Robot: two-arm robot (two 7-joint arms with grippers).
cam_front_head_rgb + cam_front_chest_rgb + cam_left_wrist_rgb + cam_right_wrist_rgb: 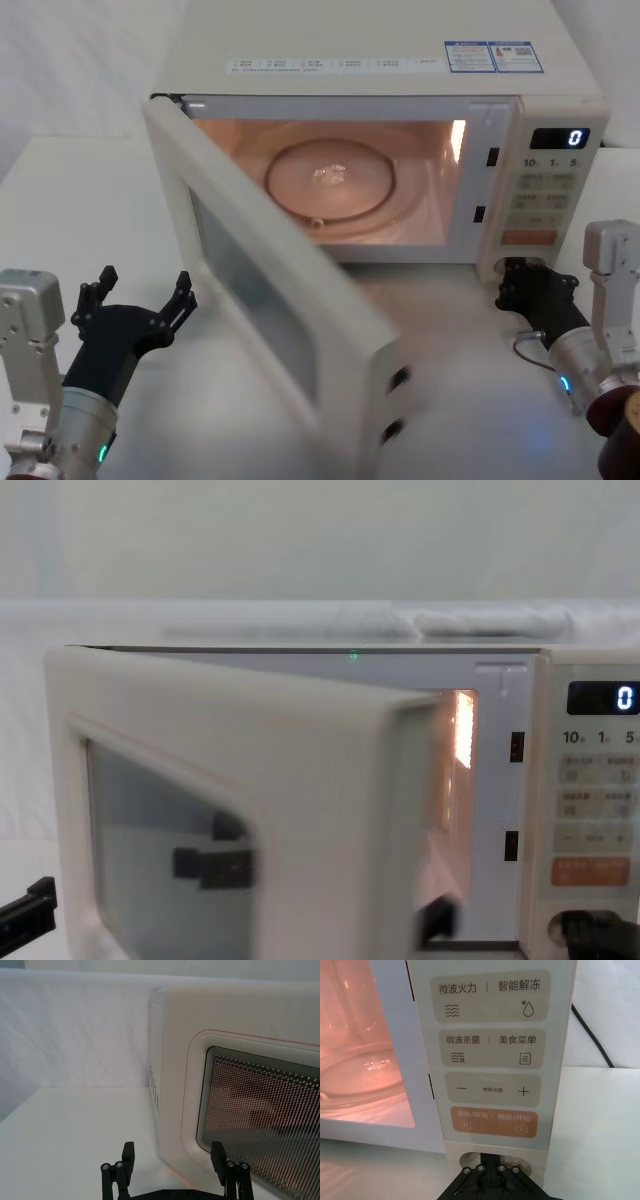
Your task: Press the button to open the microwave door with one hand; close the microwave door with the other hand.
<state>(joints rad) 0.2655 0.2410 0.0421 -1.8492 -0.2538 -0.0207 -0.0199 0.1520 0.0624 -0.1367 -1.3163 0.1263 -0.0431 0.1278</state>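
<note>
The cream microwave (380, 40) stands at the back of the white table, its cavity lit orange. The microwave door (270, 290) hangs open, swung out toward me on its left hinge; its outer face with the dotted window (250, 1060) faces my left gripper. My left gripper (140, 300) (173, 1157) is open, just left of the door and apart from it. My right gripper (520, 280) (490, 1166) is shut, its tips against the button (465, 1159) at the foot of the control panel. In the chest view the door (250, 740) spans the front.
The display (560, 138) reads 0. An orange key (493, 1123) sits just above the button. A black cable (590, 1035) runs behind the microwave's right side. White table (60, 200) lies left of the door, with a white backdrop behind.
</note>
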